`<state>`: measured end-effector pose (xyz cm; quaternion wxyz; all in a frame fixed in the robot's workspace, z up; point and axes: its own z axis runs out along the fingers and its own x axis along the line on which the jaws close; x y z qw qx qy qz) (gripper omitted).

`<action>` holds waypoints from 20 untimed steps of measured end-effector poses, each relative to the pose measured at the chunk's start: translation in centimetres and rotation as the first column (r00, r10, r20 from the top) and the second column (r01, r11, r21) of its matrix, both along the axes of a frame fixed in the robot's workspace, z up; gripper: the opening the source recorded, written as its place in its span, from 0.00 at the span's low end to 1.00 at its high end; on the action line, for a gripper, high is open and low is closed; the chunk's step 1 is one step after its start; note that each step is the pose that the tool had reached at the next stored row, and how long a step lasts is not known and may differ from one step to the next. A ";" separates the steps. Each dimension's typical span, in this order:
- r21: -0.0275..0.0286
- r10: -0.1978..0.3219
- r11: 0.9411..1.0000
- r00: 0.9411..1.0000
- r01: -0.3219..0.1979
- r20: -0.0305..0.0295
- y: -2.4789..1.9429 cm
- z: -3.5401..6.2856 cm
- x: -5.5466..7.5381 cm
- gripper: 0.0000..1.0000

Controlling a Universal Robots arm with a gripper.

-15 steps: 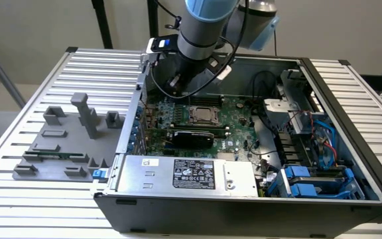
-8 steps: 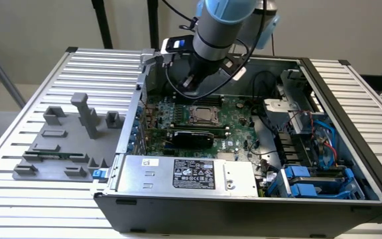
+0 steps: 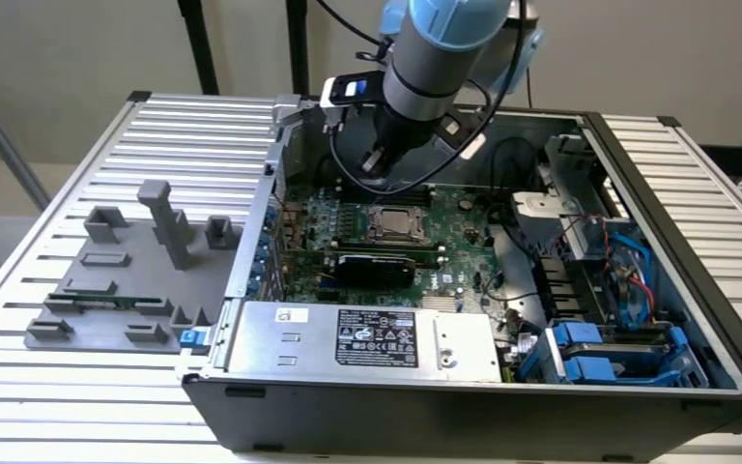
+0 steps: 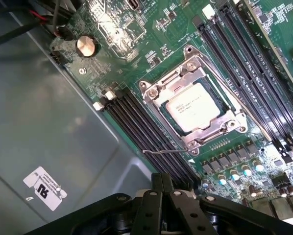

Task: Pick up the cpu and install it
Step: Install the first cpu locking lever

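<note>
In the exterior view, the silver power supply [image 3: 368, 336] is lying nearest in the open computer case [image 3: 474, 416]. At its twelve o'clock, the cpu [image 3: 392, 224] is sitting in the socket frame on the green motherboard [image 3: 459, 205]. Farther back, at the cpu's twelve o'clock, the end effector [image 3: 381, 162] is hovering with its fingers pressed together, gripping nothing, apart from the cpu.

the cpu [image 4: 191, 106] lies seated in its metal socket frame [image 4: 161, 88] on the green motherboard [image 4: 136, 54], with black memory slots [image 4: 141, 127] along two opposite sides. a coin battery [image 4: 85, 46] sits near the board's edge beside the grey case wall [image 4: 48, 122], which carries a white sticker [image 4: 44, 188]. the gripper [image 4: 163, 183] hangs clear of the cpu, fingers pressed together.
</note>
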<state>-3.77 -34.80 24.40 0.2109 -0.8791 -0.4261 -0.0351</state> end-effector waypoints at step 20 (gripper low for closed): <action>-0.036 -0.085 0.996 0.996 0.085 0.001 0.12 -2.83 -1.0 0.11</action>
